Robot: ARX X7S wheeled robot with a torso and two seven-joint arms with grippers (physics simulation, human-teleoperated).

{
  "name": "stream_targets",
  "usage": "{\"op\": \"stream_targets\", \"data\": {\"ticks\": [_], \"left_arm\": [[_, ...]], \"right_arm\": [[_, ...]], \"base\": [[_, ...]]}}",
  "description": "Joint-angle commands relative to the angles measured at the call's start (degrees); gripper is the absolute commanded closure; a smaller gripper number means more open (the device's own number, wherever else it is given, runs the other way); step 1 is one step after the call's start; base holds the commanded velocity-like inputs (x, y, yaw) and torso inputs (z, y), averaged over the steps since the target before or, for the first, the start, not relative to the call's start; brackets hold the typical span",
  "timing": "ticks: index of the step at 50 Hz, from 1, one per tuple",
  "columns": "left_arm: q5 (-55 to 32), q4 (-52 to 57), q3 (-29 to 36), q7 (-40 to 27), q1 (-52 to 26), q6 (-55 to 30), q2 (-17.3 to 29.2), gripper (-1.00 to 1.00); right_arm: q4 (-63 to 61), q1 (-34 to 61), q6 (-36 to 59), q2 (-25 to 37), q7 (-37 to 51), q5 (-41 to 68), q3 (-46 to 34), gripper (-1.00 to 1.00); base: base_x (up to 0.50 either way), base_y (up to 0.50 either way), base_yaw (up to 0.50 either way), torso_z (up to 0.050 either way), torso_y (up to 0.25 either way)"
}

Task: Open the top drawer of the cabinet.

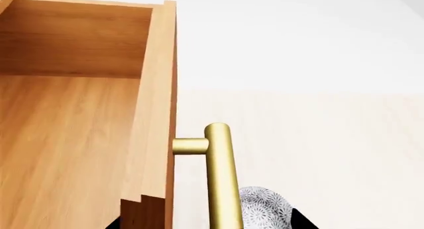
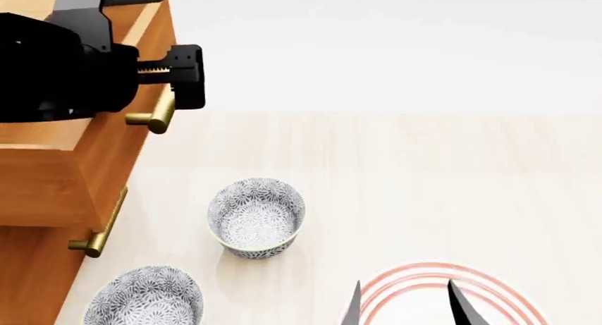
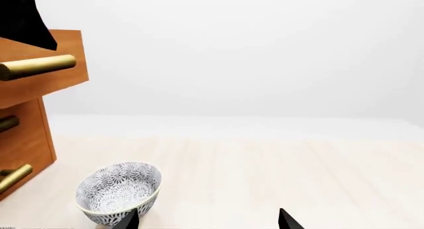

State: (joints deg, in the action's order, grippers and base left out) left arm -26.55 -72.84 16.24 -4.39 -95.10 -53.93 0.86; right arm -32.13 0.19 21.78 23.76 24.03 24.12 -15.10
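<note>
The cabinet (image 2: 28, 283) stands at the left in the head view. Its top drawer (image 2: 118, 163) is pulled out past the lower drawers, and the left wrist view looks into its bare wooden inside (image 1: 66, 139). My left gripper (image 1: 206, 225) is open, its fingertips standing wide on either side of the drawer's brass handle (image 1: 222, 179) without touching it. From the head view this gripper (image 2: 162, 85) sits just above the handle (image 2: 158, 117). My right gripper (image 2: 404, 307) is open and holds nothing, low at the front right, far from the cabinet (image 3: 27, 139).
Two patterned bowls sit on the floor by the cabinet, one (image 2: 256, 216) in the middle and one (image 2: 146, 297) nearer the front. A red-ringed plate (image 2: 376, 290) lies under the right gripper. A lower drawer's handle (image 2: 99, 230) sticks out below.
</note>
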Motion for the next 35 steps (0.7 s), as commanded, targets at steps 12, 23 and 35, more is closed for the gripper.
{"op": "stream_targets", "data": {"ticks": [12,23,35], "left_arm": [[-57.5,9.5,40.4,-12.4,6.0,6.6,-0.8,-1.00],[-77.1,14.7,58.6,-15.5,4.4,13.2,-0.8,-1.00],[-92.6,20.1,73.3,-16.2,2.1,19.8,-0.8,-1.00]], "right_arm": [[0.3,-1.6,-2.0,0.6,-0.6,0.4,0.3,-1.00],[1.0,-1.9,-2.9,0.7,-1.1,0.6,0.2,-1.00],[2.3,-2.1,-3.9,0.7,-1.7,0.6,-0.1,-1.00]], "base": [[0.00,0.00,0.00,0.000,0.000],[-0.01,0.00,0.00,0.000,0.000],[-0.01,0.00,0.00,0.000,0.000]]}}
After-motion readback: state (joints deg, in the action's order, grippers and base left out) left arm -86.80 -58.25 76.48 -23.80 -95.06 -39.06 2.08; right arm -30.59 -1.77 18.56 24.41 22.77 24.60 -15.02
